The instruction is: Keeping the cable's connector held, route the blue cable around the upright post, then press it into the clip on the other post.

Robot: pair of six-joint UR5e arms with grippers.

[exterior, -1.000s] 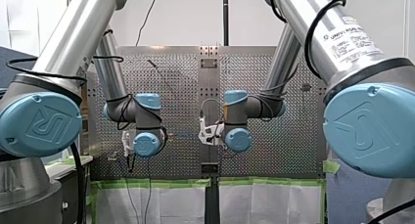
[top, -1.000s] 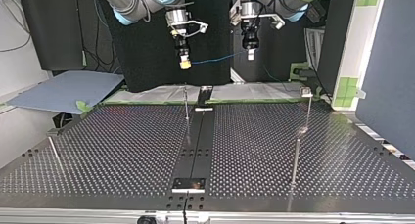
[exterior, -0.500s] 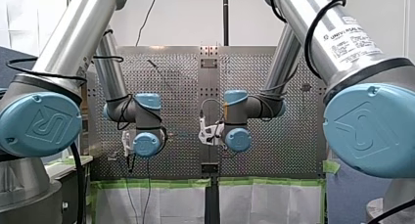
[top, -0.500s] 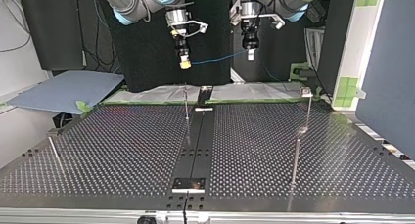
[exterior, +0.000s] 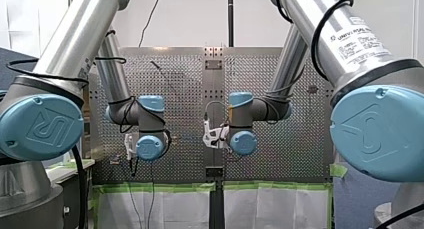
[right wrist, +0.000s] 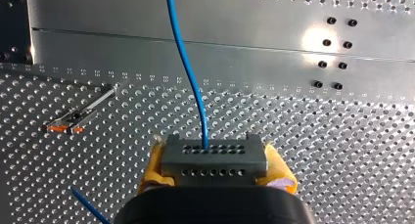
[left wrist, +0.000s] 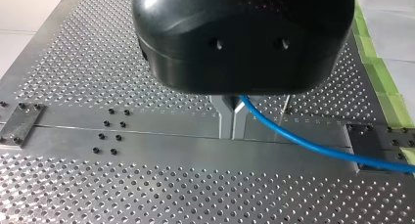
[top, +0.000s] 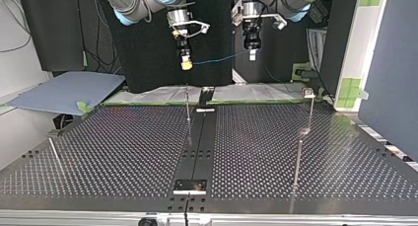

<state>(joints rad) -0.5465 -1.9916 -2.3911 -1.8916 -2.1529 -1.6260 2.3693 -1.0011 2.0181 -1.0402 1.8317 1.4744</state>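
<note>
High above the table's far edge in the top view, the blue cable (top: 219, 58) stretches between my two grippers. My right gripper (top: 186, 63), with yellow pads, is at that view's left. It is shut on the cable's grey connector (right wrist: 214, 158), and the cable (right wrist: 188, 72) runs straight out ahead of it. My left gripper (top: 252, 54) is shut on the cable a little further along. Its metal fingers (left wrist: 226, 119) pinch the cable (left wrist: 313, 146), which trails off to one side. A thin upright post (top: 188, 105) stands below my right gripper. A taller post with a clip (top: 309, 93) stands toward the top view's right.
The perforated table (top: 123, 152) has a dark centre rail (top: 199, 142) with a bracket (top: 190, 186) at the near end. Another post (top: 297, 159) stands at the near right and a short leaning one (top: 55, 155) at the left. A clip with orange marks (right wrist: 73, 119) sits on top of the thin upright post below my right gripper.
</note>
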